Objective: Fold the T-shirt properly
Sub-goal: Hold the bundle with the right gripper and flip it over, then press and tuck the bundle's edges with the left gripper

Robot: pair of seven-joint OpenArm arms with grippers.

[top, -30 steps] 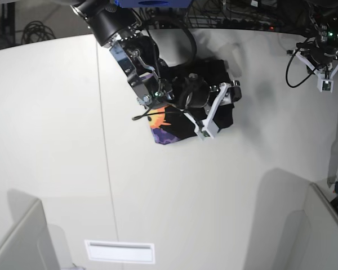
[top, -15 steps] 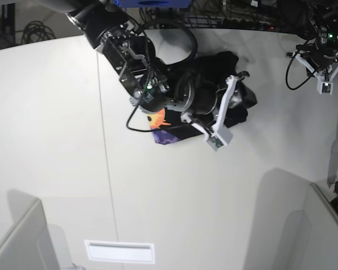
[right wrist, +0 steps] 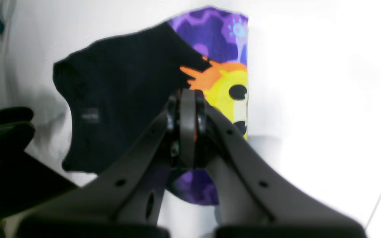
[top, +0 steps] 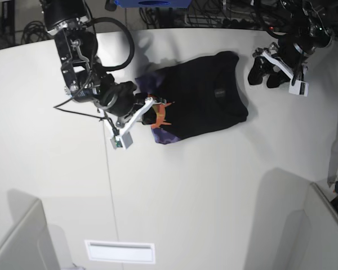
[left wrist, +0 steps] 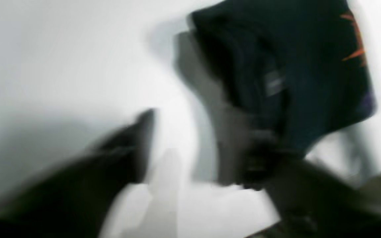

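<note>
Your T-shirt (top: 200,95) lies as a compact folded bundle on the white table (top: 214,185), toward the far edge and between the two arms. Most of what shows is plain black; along the side nearest your right arm a strip of the print is turned up, orange and yellow sun face on purple (right wrist: 225,79).

Judge it as light, limp cloth: it will sag, drag and unfold if you lift it by one layer. Take it at the stacked edges or corners, pinching every layer together, and support both ends if you move it. The printed strip is the loose part; a tuck there would likely tidy the fold.

Your right gripper (right wrist: 187,129) has its jaws pressed together with nothing between them, hovering just over the printed edge in its wrist view. Your left gripper (top: 276,67) sits just beside the bundle's other end; its fingers (left wrist: 124,152) are heavily blurred, though they appear spread apart, and no cloth shows between them.

The table is smooth, bare and pale, with a faint seam (top: 104,140) running down it, so the shirt will probably slide if pushed. Cables (top: 34,31) crowd the floor behind the far edge, grey partitions (top: 19,242) stand at both near corners, and a white label (top: 119,251) lies on the near side.
</note>
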